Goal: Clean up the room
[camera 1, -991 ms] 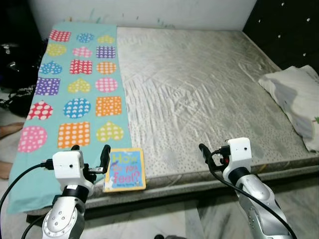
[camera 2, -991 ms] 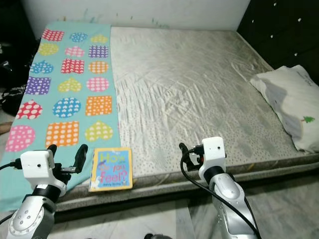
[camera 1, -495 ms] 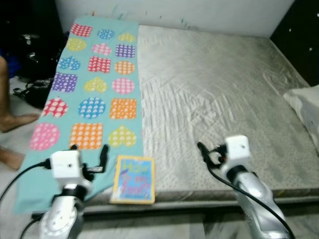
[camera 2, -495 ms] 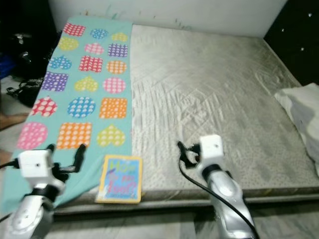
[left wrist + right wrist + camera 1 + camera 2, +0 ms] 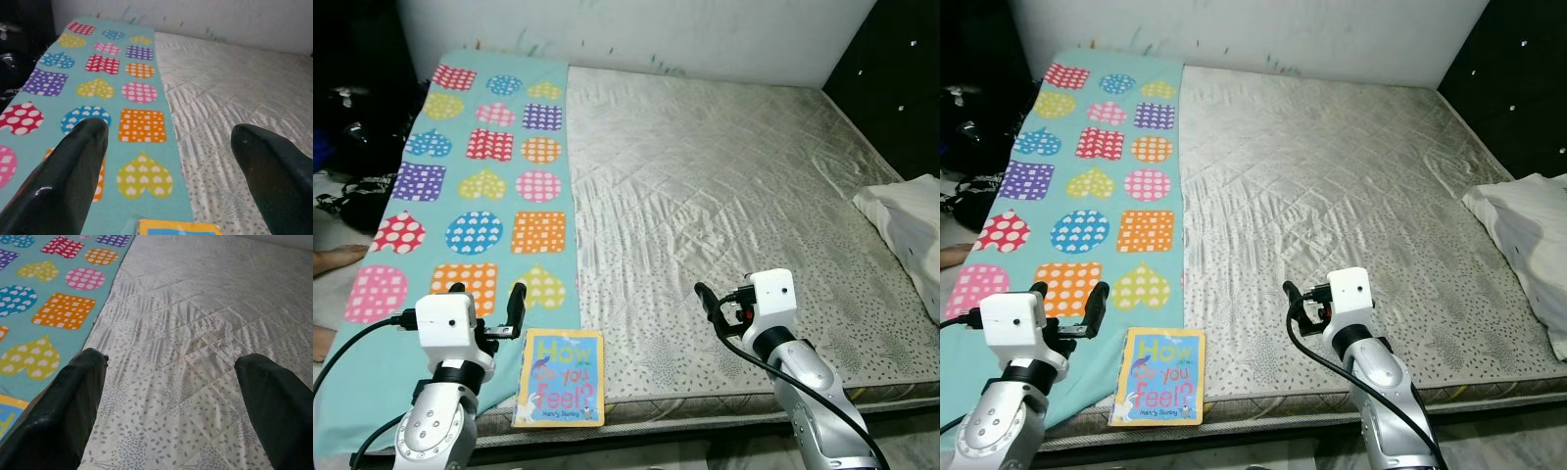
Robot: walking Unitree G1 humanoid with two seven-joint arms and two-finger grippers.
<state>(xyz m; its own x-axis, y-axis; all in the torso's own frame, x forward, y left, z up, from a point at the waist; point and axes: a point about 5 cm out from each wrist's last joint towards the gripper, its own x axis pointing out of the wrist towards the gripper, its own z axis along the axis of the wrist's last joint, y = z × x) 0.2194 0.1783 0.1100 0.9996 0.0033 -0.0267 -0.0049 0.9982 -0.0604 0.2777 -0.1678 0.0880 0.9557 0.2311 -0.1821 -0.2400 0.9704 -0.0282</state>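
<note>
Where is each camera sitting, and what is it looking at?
Left and right eye views: on the head, looking down at the bed; both arms show, left gripper and right gripper open.
Left wrist view: along its fingers at the blanket.
Right wrist view: along its fingers over the bed.
All share the book.

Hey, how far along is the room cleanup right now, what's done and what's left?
Little looks done yet. The book lies at the near edge of the mattress, partly on the patterned blanket. Nothing is in hand: the left gripper hovers open just beside the book, and the right gripper is open over bare mattress. Left to do: pick up the book; a pillow sits at the right.
</note>
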